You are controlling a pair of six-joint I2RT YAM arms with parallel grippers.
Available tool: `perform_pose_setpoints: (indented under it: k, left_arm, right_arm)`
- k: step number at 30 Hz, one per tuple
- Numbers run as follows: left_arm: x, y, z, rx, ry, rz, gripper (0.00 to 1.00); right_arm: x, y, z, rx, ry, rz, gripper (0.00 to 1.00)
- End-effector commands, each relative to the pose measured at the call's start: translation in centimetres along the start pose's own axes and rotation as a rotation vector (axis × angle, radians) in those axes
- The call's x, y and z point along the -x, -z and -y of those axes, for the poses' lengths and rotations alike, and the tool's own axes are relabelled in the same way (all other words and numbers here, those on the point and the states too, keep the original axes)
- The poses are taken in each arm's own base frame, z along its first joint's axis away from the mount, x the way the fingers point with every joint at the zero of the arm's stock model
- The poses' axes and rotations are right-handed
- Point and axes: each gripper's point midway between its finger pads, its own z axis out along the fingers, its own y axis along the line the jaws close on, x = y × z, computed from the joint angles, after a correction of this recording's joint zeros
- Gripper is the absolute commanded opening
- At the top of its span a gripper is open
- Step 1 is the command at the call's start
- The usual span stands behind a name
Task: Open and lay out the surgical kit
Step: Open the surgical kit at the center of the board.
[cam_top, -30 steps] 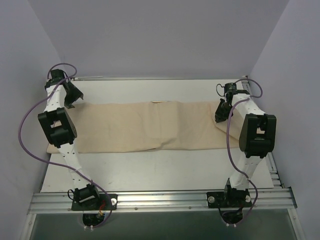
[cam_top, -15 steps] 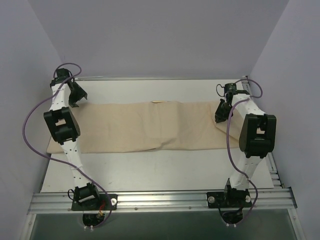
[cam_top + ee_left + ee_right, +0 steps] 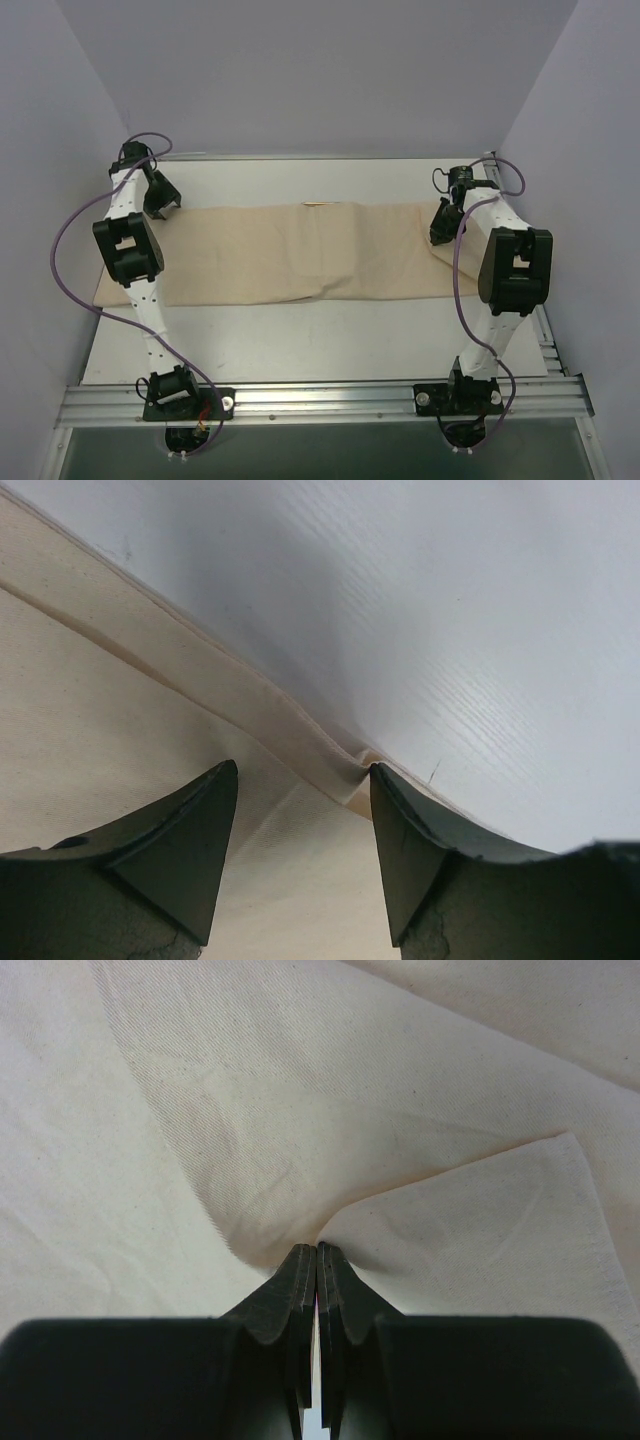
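**Beige wrap stretched across the table, right end pinched**

We see the large beige cloth wrap lying flat as a long band across the white table, reaching from side to side. Our left gripper hovers at the wrap's far left corner, its jaws apart, the hemmed edge showing between them. Our right gripper has its jaws together on a puckered fold at the wrap's right end.
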Motion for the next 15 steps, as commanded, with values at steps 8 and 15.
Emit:
perform_pose_setpoints:
  k: [8, 15]
  left_arm:
    - [1.82, 3.01, 0.57, -0.034, -0.012, 0.09, 0.64]
    - [1.84, 3.14, 0.97, -0.061, 0.0, 0.103, 0.61]
  right_arm:
    - [-0.34, 0.24, -0.3, 0.0, 0.013, -0.019, 0.0]
    - [-0.47, 0.04, -0.4, 0.004, 0.019, -0.026, 0.0]
